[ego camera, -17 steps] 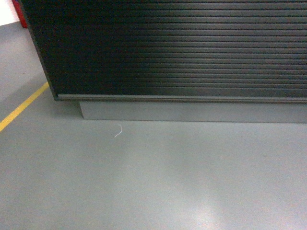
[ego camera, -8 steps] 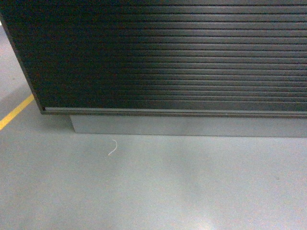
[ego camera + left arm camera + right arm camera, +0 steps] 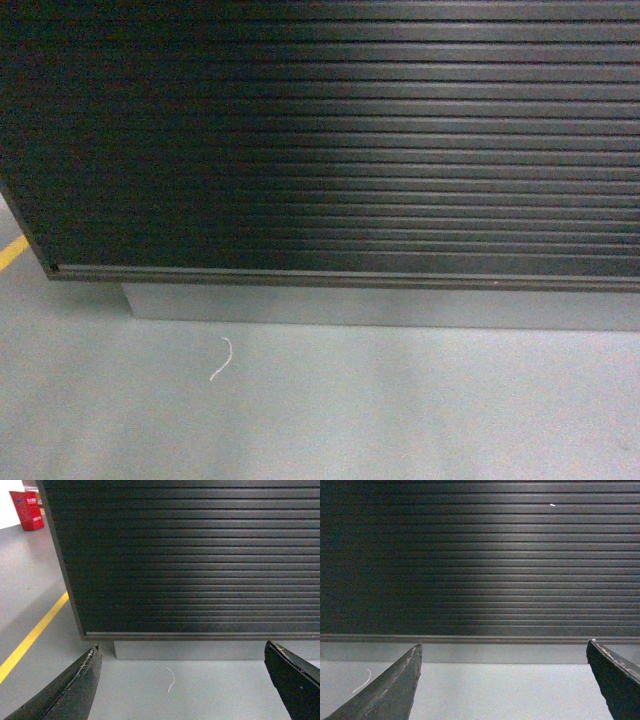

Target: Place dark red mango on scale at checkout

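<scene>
As the base rolls in, the checkout [image 3: 330, 140] has swelled to fill most of my head view: a second back its left corner stood well inside the picture with a long run of yellow line [image 3: 12, 252] beside it, and now that corner sits at the left margin and only a stub of the line shows. The white scrap [image 3: 221, 358] on the floor [image 3: 330, 420] has slid down the picture too. I read that as a nearly finished approach, with the reaching part of the task not yet begun.

Neither the mango nor the scale shows in any view. I see only the ribbed front and the grey plinth [image 3: 380, 308]; the top is above every camera, so I cannot say where either one lies.

My left gripper [image 3: 182, 680] is spread wide with nothing between its fingers, and so is my right gripper [image 3: 502, 680]. Both point level at the ribbed panel.

Ahead of the left gripper the panel's lower lip overhangs the recessed plinth, and the scrap lies on the floor just below and ahead of it. Off to that gripper's left the checkout's corner edge runs down to the floor, with open floor, the yellow line and a red cabinet [image 3: 27, 510] far beyond. Ahead of the right gripper there is only panel from side to side. In my judgement the free room is upward and to the left; forward, little floor remains before the plinth, so the arms must rise before anything else.
</scene>
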### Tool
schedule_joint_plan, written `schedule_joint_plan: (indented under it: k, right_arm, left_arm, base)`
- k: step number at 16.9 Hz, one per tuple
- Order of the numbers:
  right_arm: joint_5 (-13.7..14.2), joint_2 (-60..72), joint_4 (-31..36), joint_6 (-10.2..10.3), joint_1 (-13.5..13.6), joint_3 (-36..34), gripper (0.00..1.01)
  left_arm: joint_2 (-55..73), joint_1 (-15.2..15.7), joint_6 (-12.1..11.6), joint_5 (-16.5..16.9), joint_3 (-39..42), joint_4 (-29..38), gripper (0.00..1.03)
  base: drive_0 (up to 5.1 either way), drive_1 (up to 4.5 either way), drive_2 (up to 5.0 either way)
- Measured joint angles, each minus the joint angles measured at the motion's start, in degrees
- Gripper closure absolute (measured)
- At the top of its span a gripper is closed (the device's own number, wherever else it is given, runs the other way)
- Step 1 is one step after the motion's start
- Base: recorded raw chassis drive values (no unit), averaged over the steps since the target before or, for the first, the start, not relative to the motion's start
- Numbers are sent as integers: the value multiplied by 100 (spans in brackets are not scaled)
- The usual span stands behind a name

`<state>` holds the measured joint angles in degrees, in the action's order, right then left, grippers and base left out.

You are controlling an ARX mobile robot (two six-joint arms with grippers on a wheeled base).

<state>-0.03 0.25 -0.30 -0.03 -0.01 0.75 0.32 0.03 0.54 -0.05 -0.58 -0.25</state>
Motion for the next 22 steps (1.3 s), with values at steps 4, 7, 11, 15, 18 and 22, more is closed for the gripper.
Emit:
schedule_joint_plan:
  k: [4,7,11,15,18,22]
  right_arm:
    - [2,0,9,0,0,0,3]
    - [0,0,0,-2,0,0,3]
    - [0,0,4,0,0,0,3]
    - [0,0,13,0,0,0,3]
    - [0,0,7,0,0,0,3]
    - [0,0,4,-2,0,0,3]
  left_arm:
    - [0,0,0,0,0,15,5]
    - [0,0,0,2,0,11,5]
    - [0,0,0,0,0,0,5]
    - [0,0,0,0,0,-11,5]
    - [0,0,0,0,0,2,5]
    - [0,0,0,0,0,4,5]
  base:
    - [-11,356,-378]
    - [-11,356,-377]
    - [-7,360,-375]
    - [-2,145,-149]
    - [0,0,0]
    - [0,0,0]
